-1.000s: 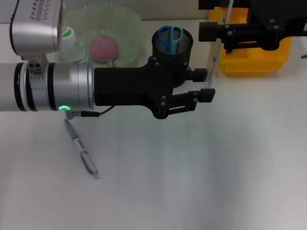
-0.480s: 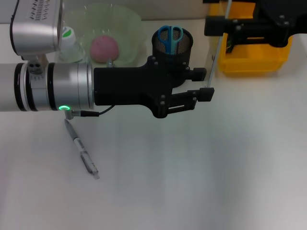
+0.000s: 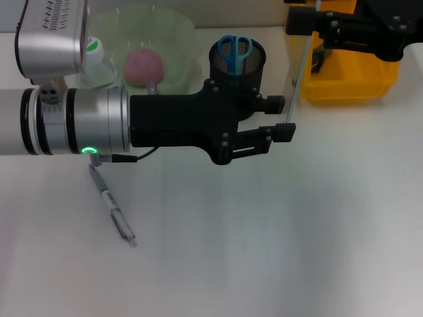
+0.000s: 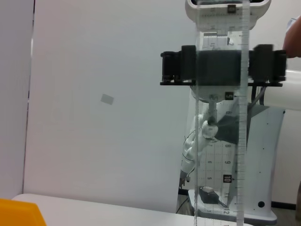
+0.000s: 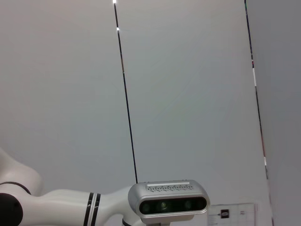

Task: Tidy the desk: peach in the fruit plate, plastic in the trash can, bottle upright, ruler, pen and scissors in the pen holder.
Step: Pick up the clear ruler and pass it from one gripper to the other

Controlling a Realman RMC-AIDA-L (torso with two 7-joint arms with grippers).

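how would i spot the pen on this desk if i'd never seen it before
Start from the left arm's black gripper stretched across the white desk. The pen lies flat on the desk in front of that arm's silver section, on the robot's left. It is the only loose thing on the open desk; the scissors, peach and bottle all sit along the back.

White desk [image 3: 277, 251]: pen [image 3: 112, 206] lying flat near the left; green fruit plate [image 3: 175, 39], white bottle [image 3: 96, 59], black mesh pen holder [image 3: 238, 66] and yellow trash can [image 3: 350, 82] standing along the far edge.
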